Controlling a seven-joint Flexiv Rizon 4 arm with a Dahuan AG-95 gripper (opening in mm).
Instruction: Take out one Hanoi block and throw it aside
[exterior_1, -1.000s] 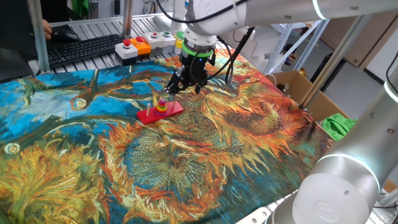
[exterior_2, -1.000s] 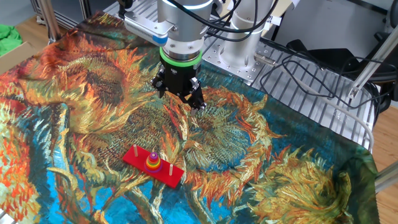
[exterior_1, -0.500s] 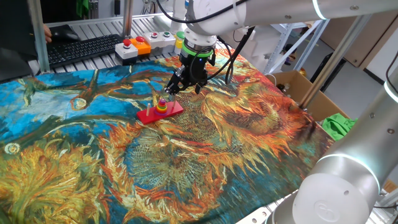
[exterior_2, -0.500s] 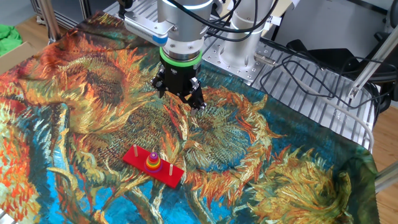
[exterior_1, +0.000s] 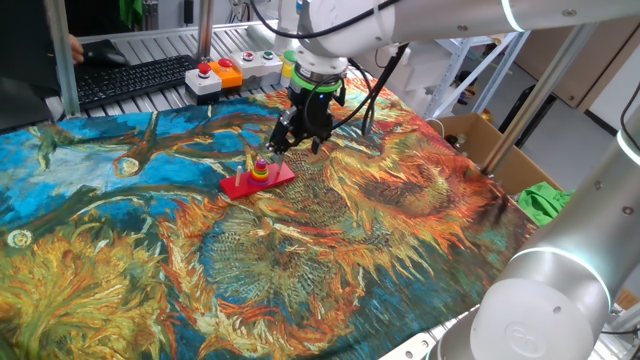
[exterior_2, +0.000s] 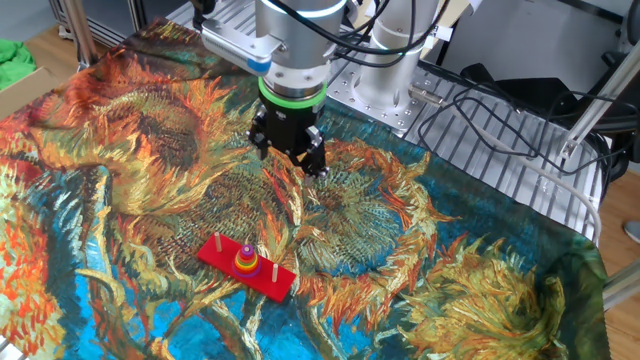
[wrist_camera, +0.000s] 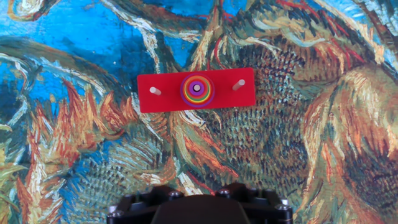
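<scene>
The Hanoi tower has a red base (exterior_1: 240, 186) with three pegs and a stack of coloured rings (exterior_1: 259, 170) on the middle peg. It also shows in the other fixed view (exterior_2: 276, 282) and in the hand view (wrist_camera: 161, 93), with the rings (wrist_camera: 198, 91) seen from above. My gripper (exterior_1: 298, 143) hangs above the cloth just behind and to the right of the tower, apart from it. Its fingers stand spread and hold nothing. In the other fixed view the gripper (exterior_2: 290, 160) is well beyond the tower. The hand view shows only the black gripper housing, not the fingertips.
A sunflower-painting cloth (exterior_1: 350, 230) covers the table. A button box (exterior_1: 215, 78) and a keyboard (exterior_1: 130, 80) sit at the far edge. A cardboard box (exterior_1: 480, 135) with green cloth stands to the right. Cables (exterior_2: 500, 110) and metal rails lie beyond the cloth.
The gripper has shifted very slightly; the tower and rings have not moved.
</scene>
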